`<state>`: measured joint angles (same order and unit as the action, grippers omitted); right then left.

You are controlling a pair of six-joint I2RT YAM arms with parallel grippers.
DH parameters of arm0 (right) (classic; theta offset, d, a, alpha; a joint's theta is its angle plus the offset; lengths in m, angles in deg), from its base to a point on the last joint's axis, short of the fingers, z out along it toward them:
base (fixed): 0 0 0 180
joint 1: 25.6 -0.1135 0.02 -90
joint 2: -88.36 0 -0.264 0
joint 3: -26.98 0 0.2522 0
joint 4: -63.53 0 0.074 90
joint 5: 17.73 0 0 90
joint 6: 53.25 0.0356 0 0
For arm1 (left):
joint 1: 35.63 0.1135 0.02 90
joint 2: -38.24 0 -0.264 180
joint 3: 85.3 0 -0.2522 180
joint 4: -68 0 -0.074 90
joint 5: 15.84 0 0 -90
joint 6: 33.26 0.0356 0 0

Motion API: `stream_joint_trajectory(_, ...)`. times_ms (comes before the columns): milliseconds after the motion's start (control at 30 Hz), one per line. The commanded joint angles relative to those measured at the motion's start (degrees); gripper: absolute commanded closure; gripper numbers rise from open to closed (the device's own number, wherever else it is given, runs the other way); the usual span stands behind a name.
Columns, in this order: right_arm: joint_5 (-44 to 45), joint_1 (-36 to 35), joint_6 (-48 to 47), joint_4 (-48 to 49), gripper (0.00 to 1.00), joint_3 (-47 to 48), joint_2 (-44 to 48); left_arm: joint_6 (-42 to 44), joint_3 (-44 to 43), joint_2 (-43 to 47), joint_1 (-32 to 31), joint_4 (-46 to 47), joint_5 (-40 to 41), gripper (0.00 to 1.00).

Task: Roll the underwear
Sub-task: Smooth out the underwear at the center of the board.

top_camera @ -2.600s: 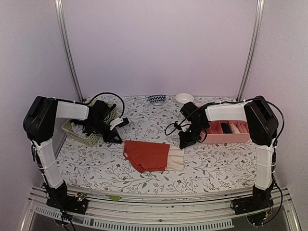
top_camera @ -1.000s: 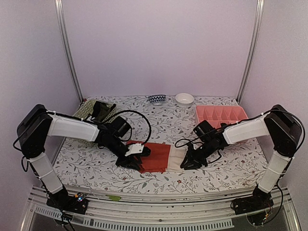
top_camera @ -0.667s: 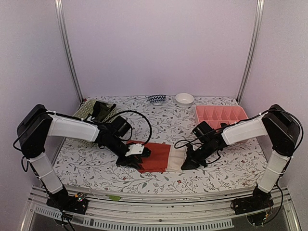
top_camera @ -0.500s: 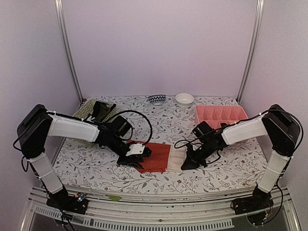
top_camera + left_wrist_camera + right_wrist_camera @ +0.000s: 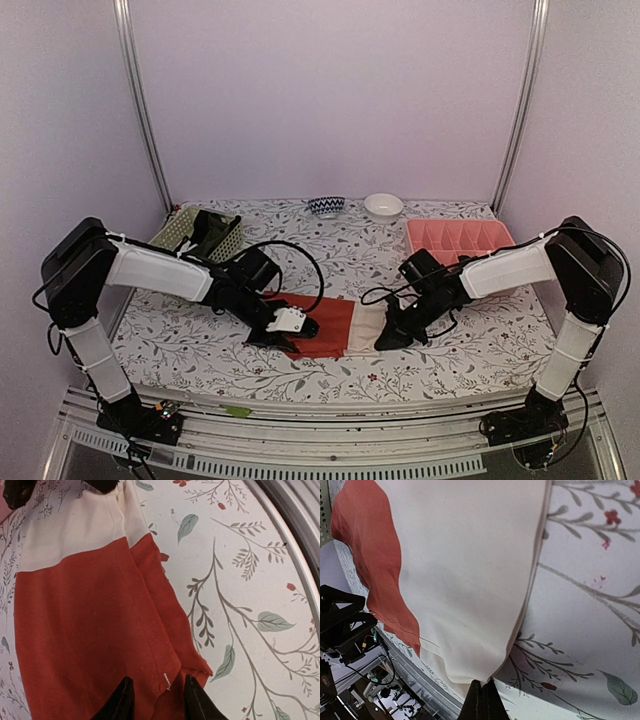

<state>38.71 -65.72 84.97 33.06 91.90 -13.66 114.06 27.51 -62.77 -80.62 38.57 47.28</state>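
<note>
- Underwear [image 5: 335, 325] lies flat betw. the arms, long axis left-right (red end left, cream end right).
- L gripper [image 5: 156, 700]: part-open, straddling red hem, nothing pinched.
- R gripper [image 5: 482, 702]: closed tight on cream corner.

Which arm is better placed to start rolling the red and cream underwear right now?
Probably the right: the right gripper is shut on the underwear at the cream edge. The left gripper only straddles the red edge, jaws apart.

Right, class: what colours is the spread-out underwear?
Red-orange underwear with a cream-white band, clearest in the left wrist view.
</note>
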Motion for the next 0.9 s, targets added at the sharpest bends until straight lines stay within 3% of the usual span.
stream_joint_trajectory(0,0.41,-0.32,-0.06,-0.52,1.00,1.64,0.79,2.01,1.19,-0.68,-1.13,1.96,2.00,0.65)
stream_joint_trajectory(267,0.09,-0.37,-0.05,-0.45,1.00,1.75,0.69,1.19,2.05,-0.42,-1.69,5.55,4.87,0.68)
stream_joint_trajectory(500,-0.06,-0.38,-0.03,-0.73,1.00,1.79,1.20,0.50,3.40,2.41,-1.68,6.86,4.40,0.92)
stream_joint_trajectory(633,-0.01,-0.33,-0.06,-1.46,1.00,1.85,1.82,0.88,4.37,4.37,-1.68,5.79,3.73,0.99)
stream_joint_trajectory(867,0.08,-0.32,-0.41,-2.91,1.00,1.90,3.12,2.10,6.00,8.16,-1.01,3.56,3.53,1.00)
